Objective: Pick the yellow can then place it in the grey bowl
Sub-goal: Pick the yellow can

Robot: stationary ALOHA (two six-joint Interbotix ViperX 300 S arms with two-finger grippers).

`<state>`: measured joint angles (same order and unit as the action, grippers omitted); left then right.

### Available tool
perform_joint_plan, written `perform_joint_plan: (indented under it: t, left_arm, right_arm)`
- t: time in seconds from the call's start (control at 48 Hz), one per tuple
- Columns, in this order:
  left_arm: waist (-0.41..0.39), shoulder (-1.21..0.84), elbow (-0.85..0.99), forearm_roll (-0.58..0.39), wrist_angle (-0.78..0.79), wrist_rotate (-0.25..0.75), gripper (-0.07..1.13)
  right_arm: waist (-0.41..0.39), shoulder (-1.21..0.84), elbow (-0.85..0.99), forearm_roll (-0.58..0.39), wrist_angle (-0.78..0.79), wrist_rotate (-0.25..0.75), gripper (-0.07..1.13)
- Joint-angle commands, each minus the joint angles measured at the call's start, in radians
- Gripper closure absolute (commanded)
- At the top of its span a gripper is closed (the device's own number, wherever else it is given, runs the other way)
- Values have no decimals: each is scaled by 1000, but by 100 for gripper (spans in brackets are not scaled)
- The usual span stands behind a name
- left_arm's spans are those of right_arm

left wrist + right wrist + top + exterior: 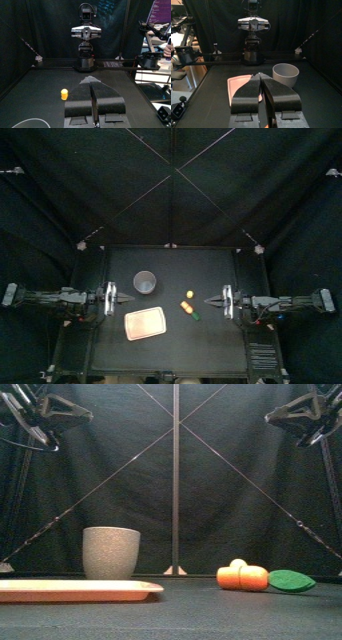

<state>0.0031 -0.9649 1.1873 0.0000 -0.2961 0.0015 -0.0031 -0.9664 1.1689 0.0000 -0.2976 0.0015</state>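
I find both arms drawn back to the top view's side edges, leaving the middle free. Left gripper (92, 84) and right gripper (262, 76) are closed and empty. The can (189, 293) stands mid-frame, right of the bowl (144, 280). I judge the pick is not yet begun.

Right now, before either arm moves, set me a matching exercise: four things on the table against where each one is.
Things:
1 grey cup
2 pink tray
3 yellow can
4 orange and green toy

Places:
A flat, left of centre, nearest the front
B upright, left of centre, farthest back
C centre, behind its neighbour
D centre, in front of its neighbour

Pairs: 1-B, 2-A, 3-C, 4-D
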Motion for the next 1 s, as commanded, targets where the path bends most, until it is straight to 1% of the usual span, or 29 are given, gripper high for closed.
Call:
perform_joint_plan:
  t: [0.021,0.229,0.479,0.562,0.604,0.688,0.854,0.875,0.958,1.0]
  left_arm:
    - [0,12,-20,-3,-11,-2,114]
    - [3,14,-15,-2,-11,3,106]
    - [44,15,-14,-2,-11,3,105]
    - [57,15,-14,-3,-11,2,105]
    - [58,17,-14,-3,-9,2,105]
    - [63,15,-11,-3,-11,2,105]
    - [63,15,-11,-3,-11,2,105]
    - [63,15,-11,-3,-9,2,105]
    - [71,15,-12,-3,-12,2,105]
    - [80,17,-12,-3,-14,2,105]
  right_arm:
    - [-9,37,6,-3,0,-3,103]
    - [-64,178,8,-3,0,-3,103]
    - [-186,318,3,9,0,5,102]
    - [-216,333,-5,32,0,5,96]
    - [-229,337,-11,49,0,6,91]
    - [-247,337,-20,97,0,5,73]
    - [-256,348,-25,161,-5,5,30]
    - [-256,354,-25,167,-6,3,23]
    - [-259,380,-28,178,-9,3,9]
    - [-259,396,-29,175,-11,2,6]
